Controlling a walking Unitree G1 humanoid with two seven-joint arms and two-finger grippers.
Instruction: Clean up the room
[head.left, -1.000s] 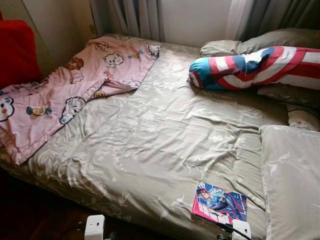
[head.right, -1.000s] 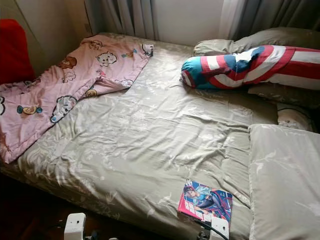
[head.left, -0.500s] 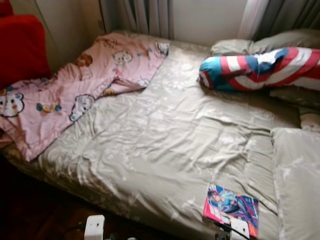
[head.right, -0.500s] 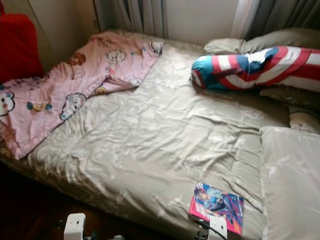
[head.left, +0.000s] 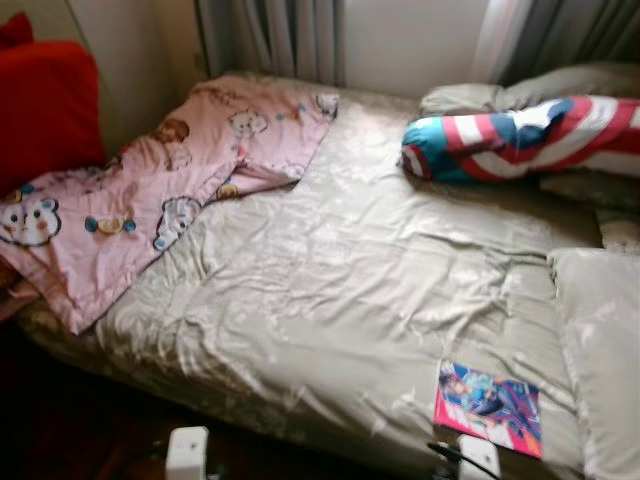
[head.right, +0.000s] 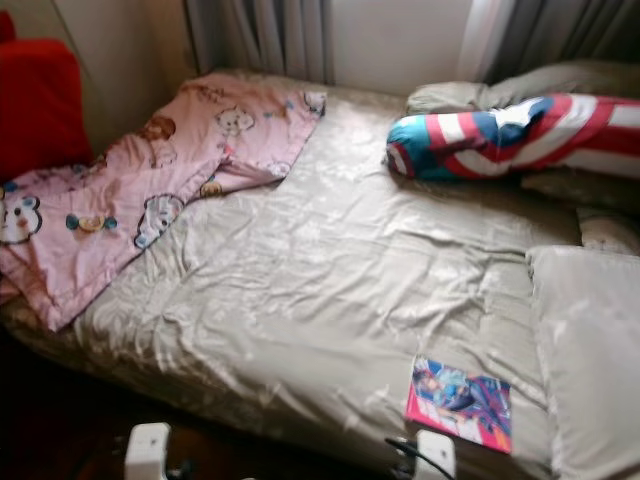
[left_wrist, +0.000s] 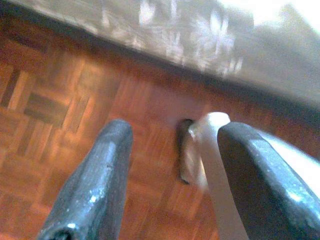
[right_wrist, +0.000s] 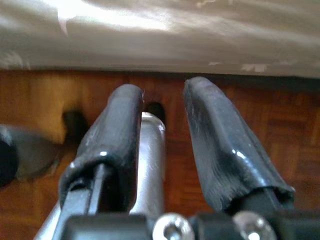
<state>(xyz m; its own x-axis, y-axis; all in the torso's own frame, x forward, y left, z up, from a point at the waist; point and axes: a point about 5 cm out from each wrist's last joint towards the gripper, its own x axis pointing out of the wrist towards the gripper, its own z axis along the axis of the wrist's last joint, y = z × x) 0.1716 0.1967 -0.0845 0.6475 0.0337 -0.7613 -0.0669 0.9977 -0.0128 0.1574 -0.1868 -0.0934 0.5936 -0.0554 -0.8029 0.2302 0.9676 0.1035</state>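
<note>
Your head cameras give you the bed (head.left: 340, 290), covered in a rumpled beige quilt, with grey curtains (head.left: 270, 35) and a pale wall behind it. A pink cartoon-print blanket (head.left: 150, 190) lies spread over the bed's far-left corner, its edge hanging toward a red cushion (head.left: 45, 105) beside the bed. A red, white and blue striped bolster (head.left: 520, 140) lies across the far-right end against beige pillows, and another beige pillow (head.left: 600, 350) sits along the right side. Just beside that pillow, near the bed's front edge, lies a colourful comic book (head.left: 488, 407), flat on the quilt. The wrist cameras show you what the head views do not: parquet wood floor (left_wrist: 60, 125) below the bed's edge. Your left hand (left_wrist: 172, 185) hangs low over that floor, fingers spread well apart and gripping nothing, with a pale strap-like shape blurred behind them. Your right hand (right_wrist: 172, 150) also hangs by the bed's edge, fingers parted and empty, a silver leg part showing between them.
</note>
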